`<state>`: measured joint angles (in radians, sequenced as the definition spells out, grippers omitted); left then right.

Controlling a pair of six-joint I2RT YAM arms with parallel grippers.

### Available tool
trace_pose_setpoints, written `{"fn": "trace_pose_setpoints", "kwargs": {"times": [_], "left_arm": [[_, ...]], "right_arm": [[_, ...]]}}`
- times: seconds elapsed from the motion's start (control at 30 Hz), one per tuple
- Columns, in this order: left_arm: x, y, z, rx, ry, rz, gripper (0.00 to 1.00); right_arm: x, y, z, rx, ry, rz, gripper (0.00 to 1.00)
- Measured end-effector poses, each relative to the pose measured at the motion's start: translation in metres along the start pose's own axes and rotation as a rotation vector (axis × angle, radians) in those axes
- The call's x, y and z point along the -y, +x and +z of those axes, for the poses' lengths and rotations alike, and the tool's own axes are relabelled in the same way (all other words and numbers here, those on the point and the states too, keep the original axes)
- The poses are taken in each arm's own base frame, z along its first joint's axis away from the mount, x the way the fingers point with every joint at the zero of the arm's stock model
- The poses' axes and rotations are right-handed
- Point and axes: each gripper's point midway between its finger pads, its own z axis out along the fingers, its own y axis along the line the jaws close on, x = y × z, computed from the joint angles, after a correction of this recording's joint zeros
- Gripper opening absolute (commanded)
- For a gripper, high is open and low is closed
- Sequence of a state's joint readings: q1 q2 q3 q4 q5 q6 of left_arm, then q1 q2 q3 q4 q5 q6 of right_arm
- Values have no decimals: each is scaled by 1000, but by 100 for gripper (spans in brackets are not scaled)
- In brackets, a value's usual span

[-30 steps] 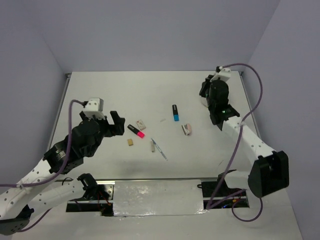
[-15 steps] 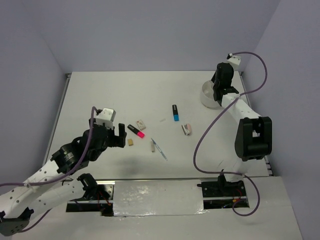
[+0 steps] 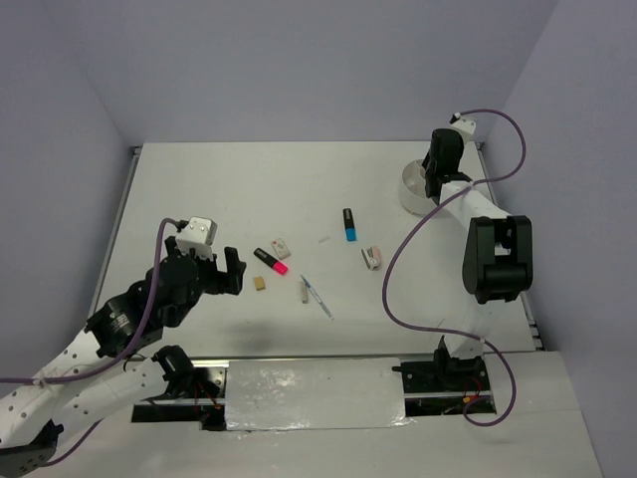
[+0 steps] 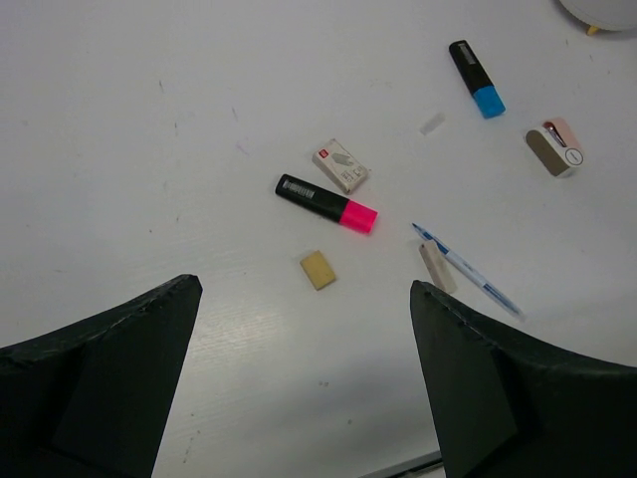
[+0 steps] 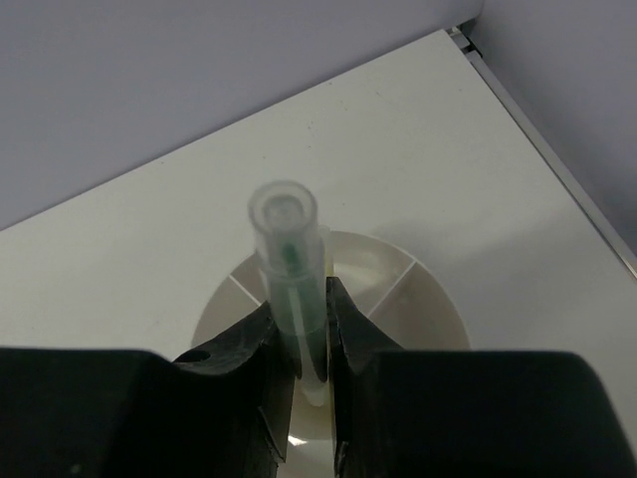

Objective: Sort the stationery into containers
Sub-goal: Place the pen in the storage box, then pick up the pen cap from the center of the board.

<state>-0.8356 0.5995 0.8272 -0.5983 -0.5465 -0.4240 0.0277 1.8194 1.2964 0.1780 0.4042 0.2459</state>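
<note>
Right wrist view shows my right hand (image 5: 299,344) clamped on a thin pen (image 5: 289,249). The pen stands almost upright between the two black fingers, directly above the bowl (image 5: 418,299). My left hand (image 4: 304,294) is wide apart and holds nothing. It hangs well apart from the bowl, to the left of the loose items.

The risk, as I judge it, is in the release. The pen is long and the bowl is deep, but if I let it go while it stands upright, it may tip over the rim and roll away on the table (image 5: 398,139). It could also land across a divider instead of inside one compartment. Which compartment is under the tip I cannot tell, because my fingers hide it. The barrel looks smooth, so it may also slip in the grip.

The pen is a clear round plastic tube with a dark green core and a round end. The bowl is white, round and glossy, with thin straight dividers like spokes. Well apart from the bowl lie the pink-and-black highlighter (image 4: 326,200) and the blue-and-black highlighter (image 4: 476,78), both short and blocky. With them are a flat tan eraser (image 4: 318,270) and a white eraser (image 4: 341,165) in a printed sleeve. The table is matte white.
</note>
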Motion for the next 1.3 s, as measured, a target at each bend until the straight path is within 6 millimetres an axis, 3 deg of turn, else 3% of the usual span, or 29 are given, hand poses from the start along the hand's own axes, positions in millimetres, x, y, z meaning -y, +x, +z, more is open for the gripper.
{"fn": "trace_pose_setpoints", "kwargs": {"times": [0.07,0.23,0.47,0.6,0.7,0.83,0.87,0.9,1.0,1.17,1.3], "left_arm": [[0,1,1,-7,-2,5,99],[1,3,4,-18,-6,13,99],[1,3,4,-18,-6,13,99],[0,4,5,-19,-16,15,99],[-3,5,7,-26,-39,17,99],[-8,7,10,-34,-76,6,99],[-9,8,10,-35,-82,5,99],[-9,8,11,-37,-84,6,99],[-9,8,11,-37,-85,6,99],[-11,8,11,-35,-93,2,99],[-13,7,11,-32,-103,-3,99]], "right_arm": [[1,1,2,-5,2,-2,26],[-3,4,5,-14,-11,-6,49],[-5,3,3,-14,-22,1,54],[-9,-10,-7,-7,-49,30,58],[-13,-34,-25,19,-78,78,64],[-21,-80,-58,78,-128,148,72],[-22,-92,-66,93,-135,158,81],[-25,-104,-74,106,-139,171,100],[-35,-123,-101,123,-159,180,100],[-65,-114,-154,79,-257,144,98],[-87,-77,-204,4,-389,70,96]]}}
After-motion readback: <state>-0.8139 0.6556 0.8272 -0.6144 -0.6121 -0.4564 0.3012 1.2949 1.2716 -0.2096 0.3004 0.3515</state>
